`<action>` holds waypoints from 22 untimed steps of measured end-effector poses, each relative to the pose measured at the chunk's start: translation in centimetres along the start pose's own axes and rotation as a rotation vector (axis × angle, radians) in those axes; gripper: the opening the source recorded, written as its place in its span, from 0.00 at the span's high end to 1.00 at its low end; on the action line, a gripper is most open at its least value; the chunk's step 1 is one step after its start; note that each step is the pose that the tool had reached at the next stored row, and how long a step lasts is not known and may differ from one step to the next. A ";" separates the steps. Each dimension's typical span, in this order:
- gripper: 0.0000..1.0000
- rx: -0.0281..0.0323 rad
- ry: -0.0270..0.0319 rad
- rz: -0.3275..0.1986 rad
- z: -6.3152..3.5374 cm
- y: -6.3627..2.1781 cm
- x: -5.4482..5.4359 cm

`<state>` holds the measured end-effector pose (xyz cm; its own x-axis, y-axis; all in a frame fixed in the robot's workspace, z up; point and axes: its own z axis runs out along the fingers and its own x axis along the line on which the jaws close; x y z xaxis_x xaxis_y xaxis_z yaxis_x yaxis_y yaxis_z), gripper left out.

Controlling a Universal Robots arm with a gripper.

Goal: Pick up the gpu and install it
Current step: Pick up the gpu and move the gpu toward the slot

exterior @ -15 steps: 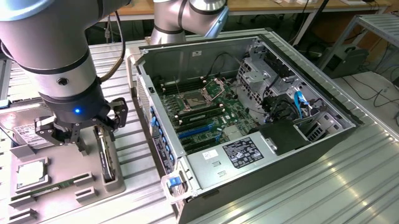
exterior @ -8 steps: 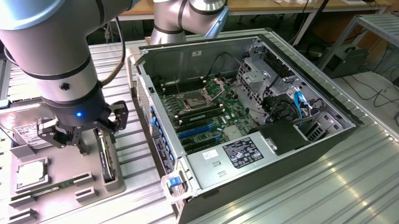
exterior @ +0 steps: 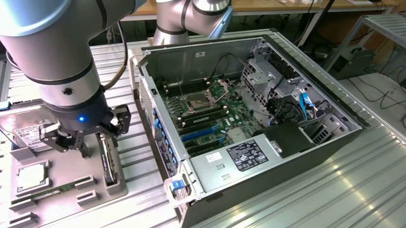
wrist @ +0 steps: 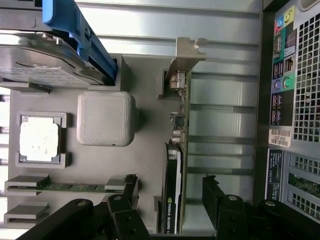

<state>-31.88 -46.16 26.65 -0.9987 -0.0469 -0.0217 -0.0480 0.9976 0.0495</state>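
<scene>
Standing on its long edge in a slot of the grey parts tray (exterior: 119, 189), the gpu (wrist: 173, 195) occupies the side of the tray that faces the open computer case (exterior: 190, 61); its long axis runs parallel to that tray edge, with the silvery metal bracket (wrist: 186, 56) at one end and the black cooler end at the other. The gripper (wrist: 170, 182) is placed over the cooler end, well away from the bracket; its fingers are spread, one on each broad face of the card, and a visible gap separates each from the card, so nothing is grasped. The closing line of the fingers therefore crosses the card's thin dimension, square to its long axis; the card sits roughly midway in the gap. How far the fingertips reach down the card's faces cannot be settled from either view. Elsewhere on the tray, further from the case than the gpu, lie a hard drive (wrist: 40, 62), a processor (wrist: 39, 137) and a memory stick (wrist: 70, 186); all are apart from the fingers.
</scene>
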 end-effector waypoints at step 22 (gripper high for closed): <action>0.37 0.0015 0.0003 0.000 2.57 -0.01 -0.3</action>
<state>-31.56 -46.02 24.09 -0.9987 -0.0470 -0.0215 -0.0480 0.9977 0.0480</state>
